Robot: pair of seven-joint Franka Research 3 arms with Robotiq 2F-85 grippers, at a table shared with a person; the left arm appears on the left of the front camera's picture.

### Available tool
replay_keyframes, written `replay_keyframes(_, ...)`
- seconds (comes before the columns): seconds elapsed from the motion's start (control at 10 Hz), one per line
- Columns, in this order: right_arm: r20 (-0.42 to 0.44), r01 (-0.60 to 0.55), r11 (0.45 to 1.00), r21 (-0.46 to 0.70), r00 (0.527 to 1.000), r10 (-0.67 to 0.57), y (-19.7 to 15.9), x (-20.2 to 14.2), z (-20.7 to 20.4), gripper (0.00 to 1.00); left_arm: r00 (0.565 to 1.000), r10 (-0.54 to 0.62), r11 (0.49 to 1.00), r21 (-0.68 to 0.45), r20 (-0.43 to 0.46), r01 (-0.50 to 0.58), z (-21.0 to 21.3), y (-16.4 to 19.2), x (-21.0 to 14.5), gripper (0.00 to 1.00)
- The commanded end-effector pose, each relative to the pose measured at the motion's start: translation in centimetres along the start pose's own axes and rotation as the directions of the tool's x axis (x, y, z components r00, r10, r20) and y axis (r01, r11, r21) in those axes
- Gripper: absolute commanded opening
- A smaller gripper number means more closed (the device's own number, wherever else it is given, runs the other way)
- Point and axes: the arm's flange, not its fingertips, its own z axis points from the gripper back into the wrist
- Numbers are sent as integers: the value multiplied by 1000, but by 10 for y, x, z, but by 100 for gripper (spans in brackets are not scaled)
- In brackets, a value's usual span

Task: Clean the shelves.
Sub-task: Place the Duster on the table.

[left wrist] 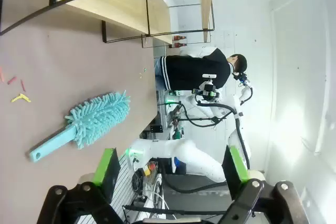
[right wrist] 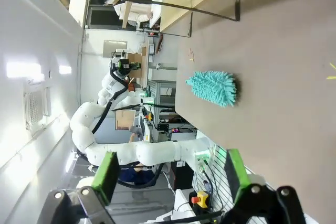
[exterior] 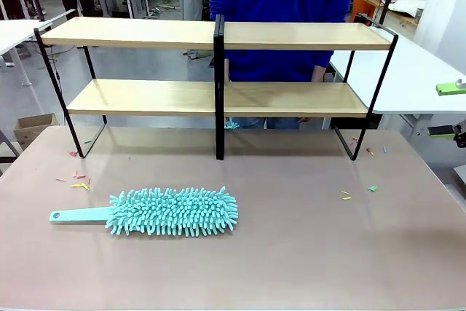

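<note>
Shelves: the shelves (exterior: 216,96) stand at the far side of the counter (exterior: 306,253), toward 12 o'clock from me. Four light wooden boards sit in a thin black frame, two tiers high, with a black upright in the middle. I see no objects on the boards.
Duster: a teal duster (exterior: 173,211) lies flat on the counter at about 10 o'clock, well apart from the shelves. Its fluffy head points to 3 o'clock and its flat handle to 9 o'clock. Nothing touches it.
Scraps: small coloured paper scraps (exterior: 80,182) lie on the counter near the duster's handle, toward the shelves' left leg. A few more lie toward 2 o'clock, near the right leg.
My left hand: my left hand (left wrist: 170,169) is spread wide and empty. It hangs off the counter's edge, its green pads well apart, with the duster ahead on the counter.
My right hand: my right hand (right wrist: 169,174) is also spread wide and holds nothing. It sits off the counter's other edge.
Person: a person in a blue top (exterior: 280,5) stands behind the shelves at 12 o'clock.
</note>
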Motion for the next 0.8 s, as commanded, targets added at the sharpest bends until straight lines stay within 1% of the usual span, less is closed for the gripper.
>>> replay_keyframes(0.0, -13, -17, 1000, 7, 1000, 18, 6, -1, -4, 100, 987, -73, 993, 77, -141, 85, 3, -6, -15, 100)
replay_keyframes(0.7, -13, -17, 1000, 7, 1000, 18, 6, -1, -4, 100, 987, -73, 993, 77, -141, 85, 3, -6, -15, 100)
